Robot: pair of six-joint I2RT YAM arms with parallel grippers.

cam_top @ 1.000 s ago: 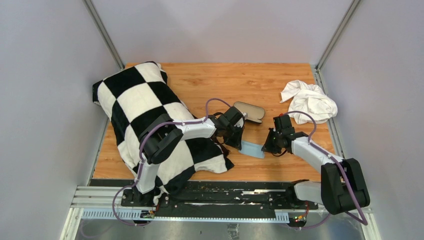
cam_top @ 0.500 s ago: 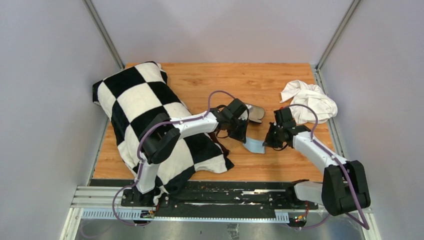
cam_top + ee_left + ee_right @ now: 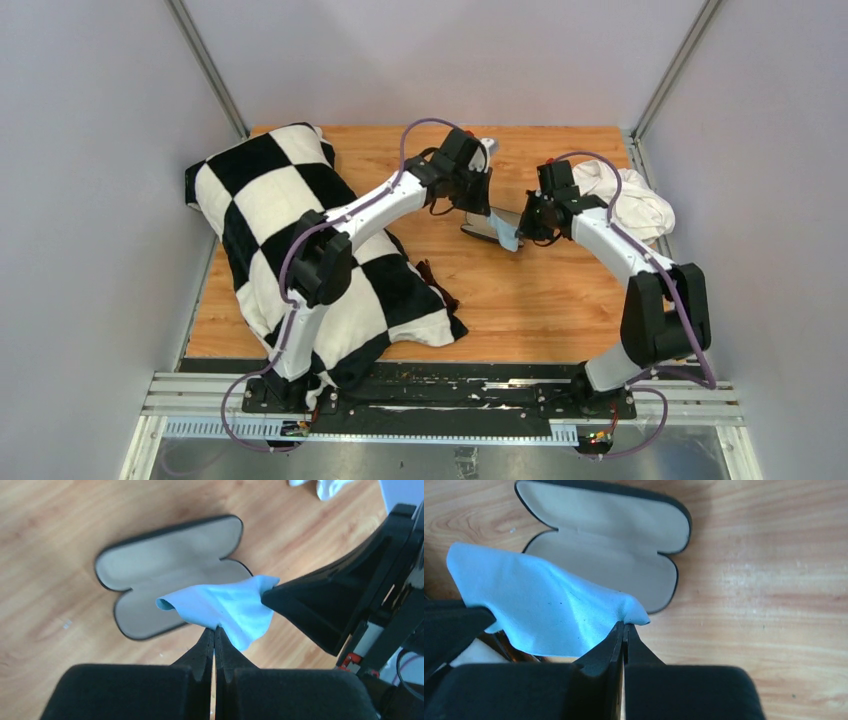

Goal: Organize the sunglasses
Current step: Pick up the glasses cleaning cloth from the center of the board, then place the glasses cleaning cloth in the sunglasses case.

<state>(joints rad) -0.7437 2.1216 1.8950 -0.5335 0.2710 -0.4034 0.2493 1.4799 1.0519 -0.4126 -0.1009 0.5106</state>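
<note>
The light blue cloth hangs stretched between both grippers, just above the open black case. My left gripper is shut on one edge of the cloth. My right gripper is shut on the opposite corner of the cloth. The case lies open with its pale lining up and nothing in it. The sunglasses, dark reddish-brown, lie on the wood at the edge of the checkered blanket, nearer the arm bases and apart from both grippers.
A black-and-white checkered blanket covers the left of the wooden table. A crumpled white cloth lies at the back right, close behind the right arm. Grey walls close in on both sides and the back.
Both grippers have lifted the blue cloth from the wood and carried it toward the back, over the open case. The sunglasses now show beside the blanket.
</note>
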